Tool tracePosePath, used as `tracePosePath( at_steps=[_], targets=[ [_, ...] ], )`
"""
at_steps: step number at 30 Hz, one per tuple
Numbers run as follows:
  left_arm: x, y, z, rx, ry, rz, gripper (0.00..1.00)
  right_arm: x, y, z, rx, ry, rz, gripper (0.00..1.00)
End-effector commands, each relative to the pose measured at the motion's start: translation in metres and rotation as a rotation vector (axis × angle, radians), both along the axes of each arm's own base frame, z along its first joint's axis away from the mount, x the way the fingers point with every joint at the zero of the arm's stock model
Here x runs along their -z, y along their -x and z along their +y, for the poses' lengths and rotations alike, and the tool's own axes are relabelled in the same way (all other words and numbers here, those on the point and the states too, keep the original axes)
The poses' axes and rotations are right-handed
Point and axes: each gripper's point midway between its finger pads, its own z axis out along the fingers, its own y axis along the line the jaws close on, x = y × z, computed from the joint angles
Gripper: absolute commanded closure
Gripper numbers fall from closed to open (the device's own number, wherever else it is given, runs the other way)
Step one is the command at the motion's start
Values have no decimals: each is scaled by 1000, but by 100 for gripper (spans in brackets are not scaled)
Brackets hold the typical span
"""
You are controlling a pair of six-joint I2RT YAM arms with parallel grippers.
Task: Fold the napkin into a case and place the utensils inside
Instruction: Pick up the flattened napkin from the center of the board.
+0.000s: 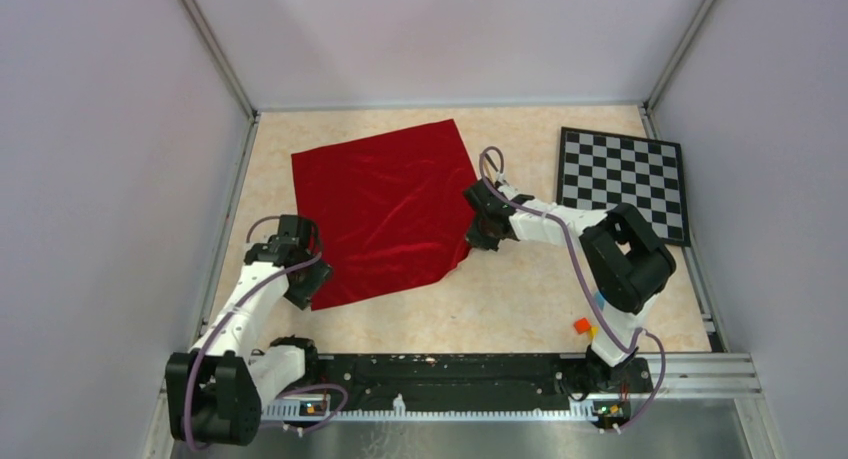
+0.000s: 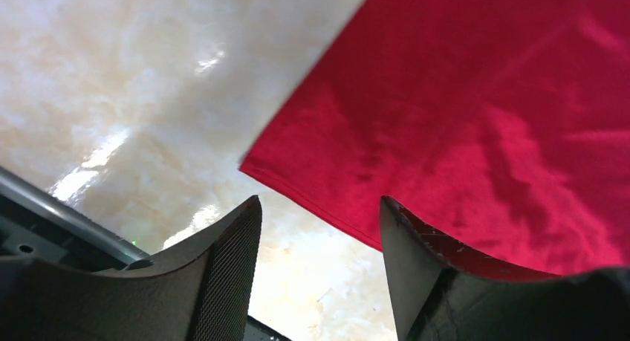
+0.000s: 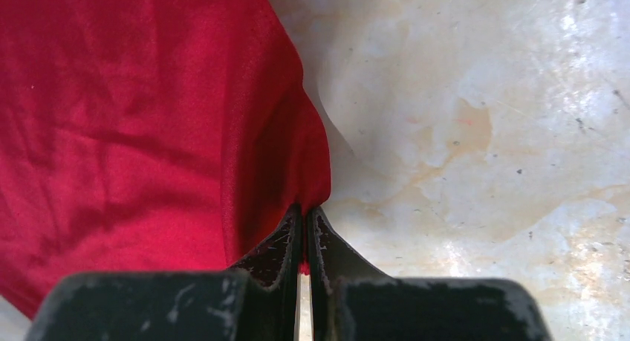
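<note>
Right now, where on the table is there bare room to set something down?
Bare table lies between the napkin and the near rail, and left of the napkin by the wall. It is crowded between napkin and checkerboard, where the right gripper pinches the napkin.

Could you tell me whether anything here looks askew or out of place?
The napkin lies at a slant, and its right edge is puckered up where the right end effector pinches it; nothing looks damaged.

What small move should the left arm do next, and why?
Probably close the left gripper on the napkin: its jaws stand open over the red hem near a corner, while the right gripper is shut on the opposite edge, so both could then lift to fold.
</note>
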Motion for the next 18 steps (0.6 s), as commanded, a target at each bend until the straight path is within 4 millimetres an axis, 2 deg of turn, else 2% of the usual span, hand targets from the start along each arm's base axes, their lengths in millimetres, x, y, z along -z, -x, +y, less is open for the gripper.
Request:
tracePosePath(
  at_steps=[1, 5, 7, 11, 18],
  targets=[
    [21, 16, 20, -182, -73, 69, 37, 6, 4, 3, -43, -44, 3, 100],
    [33, 21, 33, -230, -138, 91, 34, 7, 8, 2, -70, -58, 3, 100],
    [37, 16, 33, -202, -132, 73, 33, 12, 11, 0, -73, -60, 16, 100],
    [48, 22, 27, -196, -100, 101, 40, 20, 14, -4, -69, -65, 30, 100],
    [41, 11, 31, -158, -131, 95, 45, 19, 11, -10, -56, -40, 27, 100]
  ],
)
